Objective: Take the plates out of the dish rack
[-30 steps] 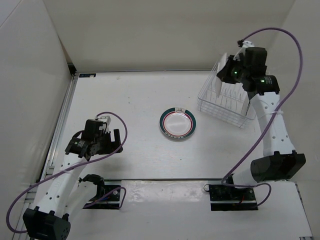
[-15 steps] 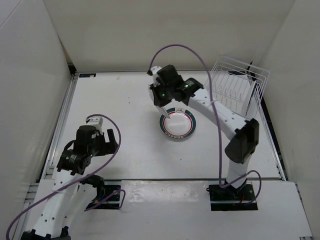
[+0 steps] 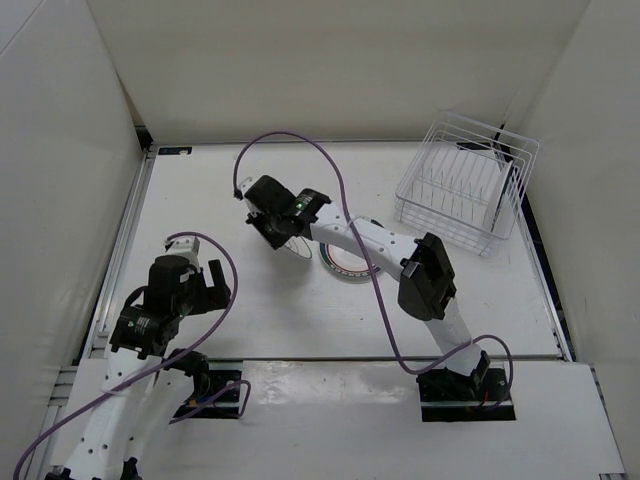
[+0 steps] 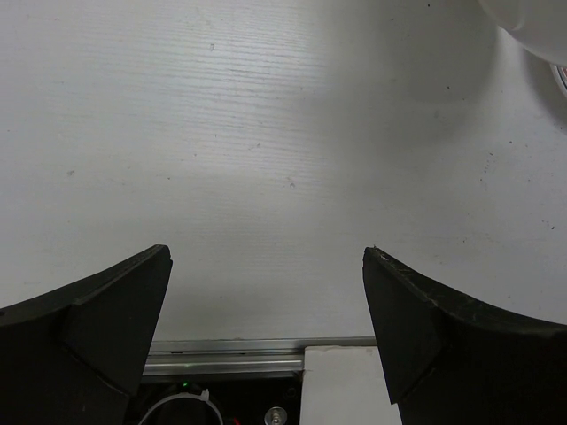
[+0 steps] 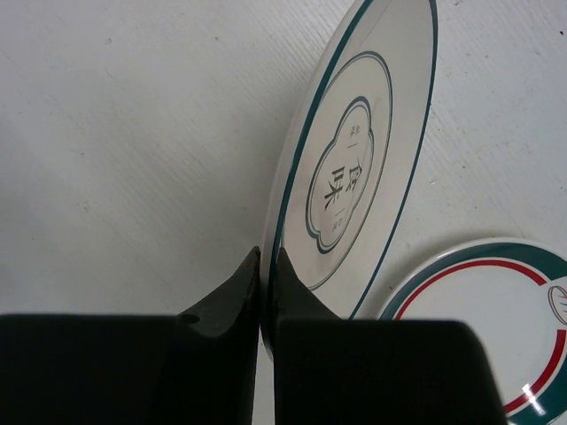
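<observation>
Step in hand: setting down the second plate. Right gripper (image 5: 266, 258) is pinched tight on the near rim of the thin-rimmed plate (image 5: 354, 159). I hold it on edge over the table (image 5: 106, 133), just beside the green-rimmed plate (image 5: 496, 301), which lies flat. Its drawn face is turned toward that plate, and its span runs straight out from the grip. Next, I judge: tip flat, lower, release. Left gripper (image 4: 266, 257) is spread wide, empty. Dish rack (image 3: 440, 225) is well apart.

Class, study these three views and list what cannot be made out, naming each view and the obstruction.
Top view: the right arm covers most of the thin-rimmed round white plate clamped in the right tool.
Right wrist view: the frame edge cuts off much of the green-and-red-rimmed round white plate.
Left wrist view: beyond the open left tool, a white curved patch is cropped by the top corner; unidentifiable.
</observation>
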{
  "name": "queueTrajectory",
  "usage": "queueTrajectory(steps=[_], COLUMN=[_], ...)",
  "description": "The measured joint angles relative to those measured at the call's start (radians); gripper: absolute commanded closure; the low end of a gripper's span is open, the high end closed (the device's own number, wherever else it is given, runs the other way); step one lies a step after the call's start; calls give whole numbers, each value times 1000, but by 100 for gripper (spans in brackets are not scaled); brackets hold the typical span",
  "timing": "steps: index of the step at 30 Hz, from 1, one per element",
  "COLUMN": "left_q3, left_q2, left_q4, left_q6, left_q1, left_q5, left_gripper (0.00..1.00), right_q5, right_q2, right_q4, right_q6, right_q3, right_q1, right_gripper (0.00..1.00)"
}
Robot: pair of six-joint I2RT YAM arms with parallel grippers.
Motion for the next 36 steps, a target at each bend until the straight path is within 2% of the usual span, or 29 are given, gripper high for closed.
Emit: queueTrajectory(steps=[3,6,11,14,20,23,32,36], left_q3=[0,0,0,0,0,0,0,0], left_q2=[0,0,0,0,0,-2,-11,-13], left_q4=[-3,-3,-3,-3,-5,-5,-9,-9], left_q6=[-2,-3,-3,-3,-3,-3,-3,-3], left_q1=[0,-2,-5,-5,-5,-5,-5,-5], left_q5=[-1,-3,-4,-4,-4,-4,-3,-3], left_gripper=[0,0,0,0,0,0,0,0], right_q5=[14,20,13,11,-39,-51,-180,-209], right_q2=[6,7,6,6,10,24,169,171], right_q4=[18,53,151,194,251,285,344,365], right_q6=[3,17,47,58,94,109,215,242], right_q3=[0,-17,-103,-138,-185,-189,-195,-195], right_q1=[6,11,25,34,40,40,40,38], right_gripper=[98,85,81,73,70,64,55,54])
